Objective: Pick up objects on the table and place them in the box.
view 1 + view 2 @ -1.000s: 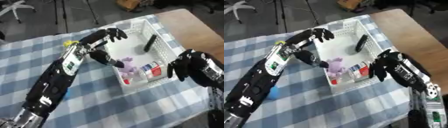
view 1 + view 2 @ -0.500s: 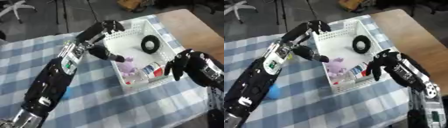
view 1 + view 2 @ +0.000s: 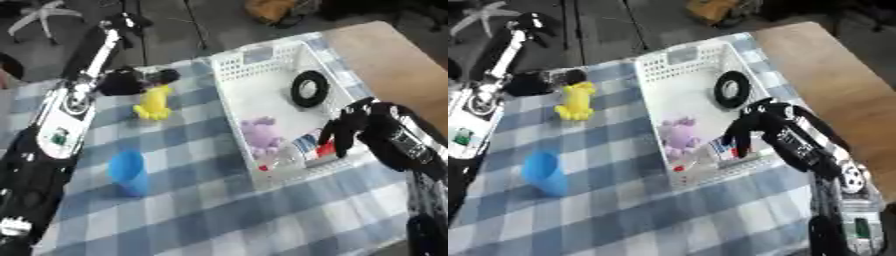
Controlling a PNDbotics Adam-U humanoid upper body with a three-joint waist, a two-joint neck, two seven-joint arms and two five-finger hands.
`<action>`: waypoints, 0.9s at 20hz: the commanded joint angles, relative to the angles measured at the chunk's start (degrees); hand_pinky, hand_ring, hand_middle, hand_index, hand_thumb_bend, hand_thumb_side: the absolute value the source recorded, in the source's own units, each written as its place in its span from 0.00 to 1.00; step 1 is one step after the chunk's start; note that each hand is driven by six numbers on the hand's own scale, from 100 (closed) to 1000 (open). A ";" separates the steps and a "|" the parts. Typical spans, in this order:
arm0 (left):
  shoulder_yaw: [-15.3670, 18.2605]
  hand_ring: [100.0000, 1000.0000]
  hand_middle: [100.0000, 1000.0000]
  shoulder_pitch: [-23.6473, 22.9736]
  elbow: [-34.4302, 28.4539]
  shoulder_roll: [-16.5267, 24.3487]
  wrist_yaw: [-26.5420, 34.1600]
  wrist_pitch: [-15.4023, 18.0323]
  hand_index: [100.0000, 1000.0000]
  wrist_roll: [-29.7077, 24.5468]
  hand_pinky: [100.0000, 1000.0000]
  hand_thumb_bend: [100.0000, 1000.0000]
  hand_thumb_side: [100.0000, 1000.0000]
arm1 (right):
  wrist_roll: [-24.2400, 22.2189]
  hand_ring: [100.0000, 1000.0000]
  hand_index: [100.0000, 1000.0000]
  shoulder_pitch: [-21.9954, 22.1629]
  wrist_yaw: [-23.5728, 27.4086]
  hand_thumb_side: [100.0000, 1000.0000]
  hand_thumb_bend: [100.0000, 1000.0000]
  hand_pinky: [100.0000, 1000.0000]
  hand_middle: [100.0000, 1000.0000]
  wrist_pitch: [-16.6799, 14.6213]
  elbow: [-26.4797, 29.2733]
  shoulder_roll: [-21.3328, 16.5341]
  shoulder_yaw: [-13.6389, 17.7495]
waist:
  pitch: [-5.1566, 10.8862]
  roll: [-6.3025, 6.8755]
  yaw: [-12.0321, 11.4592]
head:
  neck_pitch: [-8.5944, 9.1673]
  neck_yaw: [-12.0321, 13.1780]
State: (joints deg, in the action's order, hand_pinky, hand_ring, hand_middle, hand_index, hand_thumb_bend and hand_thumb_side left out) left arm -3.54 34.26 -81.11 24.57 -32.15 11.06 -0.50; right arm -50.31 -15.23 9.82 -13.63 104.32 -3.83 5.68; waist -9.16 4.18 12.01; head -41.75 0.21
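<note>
Showing dark grey floor [image 3: 175, 30] beyond blue-checked tablecloth [image 3: 227, 210]; bare wooden tabletop [image 3: 402, 65] at right; chair base [image 3: 39, 12] at far left.

A robotics lab or studio floor is being shown, with a test table set up in it.

A wooden table [image 3: 411, 65] is being covered for the most part by a blue-and-white checked cloth [image 3: 227, 200], on which a white perforated plastic basket [image 3: 262, 60] and small toy-like props are being laid out, as in a staged trial. Behind the table, a dark hard floor [image 3: 623, 25] is being occupied by thin stand legs [image 3: 197, 22], the wheeled base of an office chair [image 3: 39, 15] and a brown bag [image 3: 276, 10].
</note>
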 commanded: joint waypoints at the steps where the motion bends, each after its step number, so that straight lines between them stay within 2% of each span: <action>1: 1.23 0.70 0.68 -2.19 -4.97 6.13 1.07 -1.47 0.79 -2.69 0.58 0.92 0.64 | -1.43 0.31 0.54 -0.30 -0.39 0.84 0.00 0.51 0.31 -2.05 0.20 -1.52 0.48 | 5.25 0.53 -0.41 | 0.26 -0.38; 5: 1.79 0.69 0.64 -8.67 -11.07 9.46 2.02 -0.41 0.78 -8.39 0.59 0.92 0.62 | -1.48 0.31 0.54 -0.05 -0.67 0.85 0.00 0.51 0.31 -2.44 -0.30 -2.13 0.68 | 5.07 0.77 -1.61 | -0.19 -0.45; 10: 3.81 0.65 0.57 -14.89 -17.10 7.52 8.41 0.41 0.76 -11.21 0.54 0.91 0.61 | -1.41 0.31 0.54 0.16 -0.70 0.85 0.00 0.51 0.31 -2.60 -0.52 -2.34 0.85 | 5.10 0.78 -2.54 | -0.88 -0.78; 15: 4.22 0.63 0.56 -17.59 -18.36 6.66 13.88 0.35 0.75 -14.07 0.52 0.91 0.61 | -1.15 0.31 0.54 0.16 -0.86 0.84 0.00 0.51 0.32 -2.65 -0.51 -2.17 1.05 | 5.33 0.65 -2.87 | -0.54 -1.25; 17: 4.42 0.62 0.55 -17.94 -18.56 6.39 15.14 0.22 0.75 -14.52 0.51 0.91 0.61 | -0.88 0.34 0.54 0.19 -0.93 0.85 0.00 0.52 0.38 -2.70 -0.51 -2.24 1.12 | 5.28 0.60 -3.04 | -0.33 -1.42; 18: 4.45 0.62 0.55 -18.03 -18.67 6.34 15.52 0.18 0.75 -14.73 0.51 0.91 0.61 | -0.74 0.37 0.56 0.20 -0.96 0.85 0.00 0.54 0.46 -2.76 -0.54 -2.32 1.11 | 5.24 0.59 -3.13 | -0.31 -1.49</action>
State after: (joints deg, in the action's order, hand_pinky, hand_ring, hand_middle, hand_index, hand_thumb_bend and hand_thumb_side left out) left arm -0.06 15.89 -98.65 30.08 -17.65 11.25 -14.80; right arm -49.50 -14.59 9.17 -14.45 103.24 -5.35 6.52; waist -9.16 4.26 8.96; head -42.31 -1.08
